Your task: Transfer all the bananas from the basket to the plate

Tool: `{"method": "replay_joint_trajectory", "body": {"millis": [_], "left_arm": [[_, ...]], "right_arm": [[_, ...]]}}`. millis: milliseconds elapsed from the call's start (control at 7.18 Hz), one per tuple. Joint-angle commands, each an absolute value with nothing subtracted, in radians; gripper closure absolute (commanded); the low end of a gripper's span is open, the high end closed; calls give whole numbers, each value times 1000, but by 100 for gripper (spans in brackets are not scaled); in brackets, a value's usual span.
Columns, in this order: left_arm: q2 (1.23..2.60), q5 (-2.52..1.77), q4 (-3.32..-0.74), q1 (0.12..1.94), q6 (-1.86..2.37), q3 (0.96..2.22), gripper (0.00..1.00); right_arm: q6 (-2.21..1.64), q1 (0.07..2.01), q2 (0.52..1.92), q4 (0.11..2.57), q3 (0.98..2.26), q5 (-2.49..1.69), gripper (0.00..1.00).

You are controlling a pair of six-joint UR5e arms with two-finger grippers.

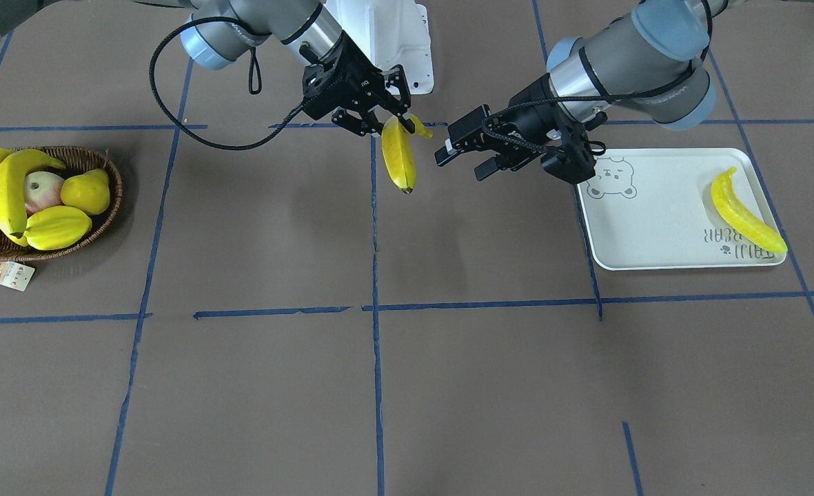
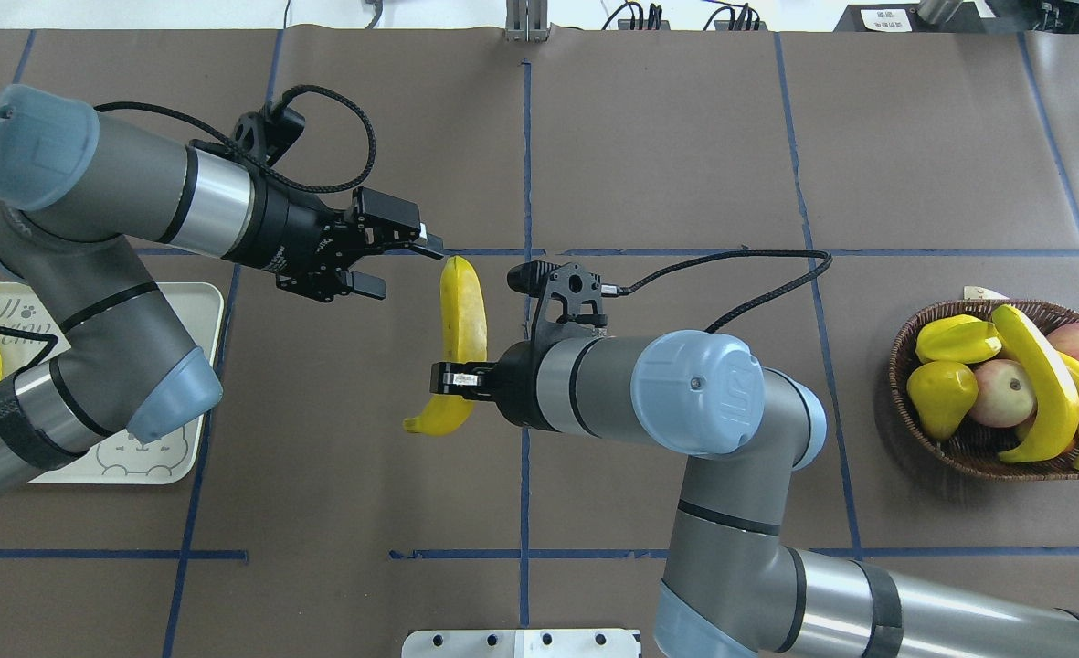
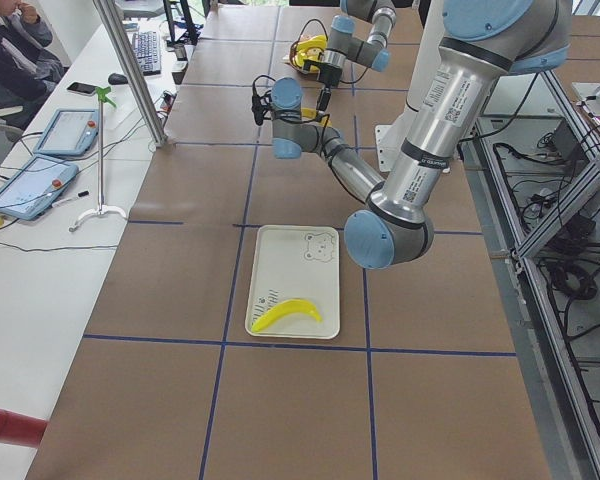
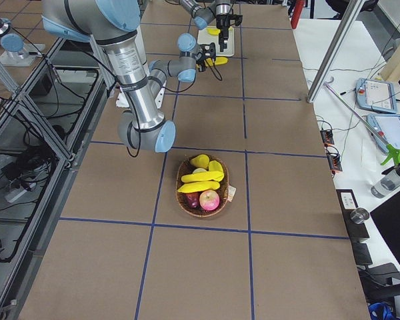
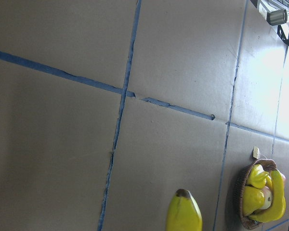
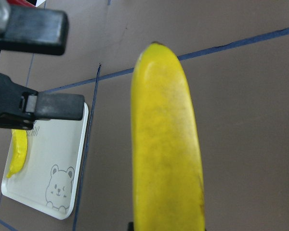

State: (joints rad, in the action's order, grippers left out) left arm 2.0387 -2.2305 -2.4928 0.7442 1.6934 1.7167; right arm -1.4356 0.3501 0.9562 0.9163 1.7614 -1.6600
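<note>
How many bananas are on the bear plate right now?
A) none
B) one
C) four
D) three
B: only one banana lies on the plate; the held banana hangs in the right gripper, away from the plate.

Grey arms (image 2: 91, 183), pale-blue caps (image 2: 694, 388), black cables (image 2: 772, 294).

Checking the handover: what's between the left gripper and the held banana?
Nothing; only bare table shows between left gripper and banana in the front-facing view.
</note>
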Motion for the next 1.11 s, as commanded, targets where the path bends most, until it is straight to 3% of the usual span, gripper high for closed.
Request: {"method": "replay_joint_trajectory", "body": {"millis": [0,418,836,975], "left_arm": [[2042,-2221,-2493,715,1695,1715,0],[2042,-2106,-2491,638,1695,1717,5],[2036,-2109,-2493,638,1697,1718,59],[2030,-2109,-2491,640,1697,1726,81]], "right_arm": [[-1460,347,914,919,1738,-1660,97],[-1500,342,907,917,1736,-1660,95],[-1502,339,908,917,1738,-1660,93],[-1503,339,908,914,1738,-1660,86]]}}
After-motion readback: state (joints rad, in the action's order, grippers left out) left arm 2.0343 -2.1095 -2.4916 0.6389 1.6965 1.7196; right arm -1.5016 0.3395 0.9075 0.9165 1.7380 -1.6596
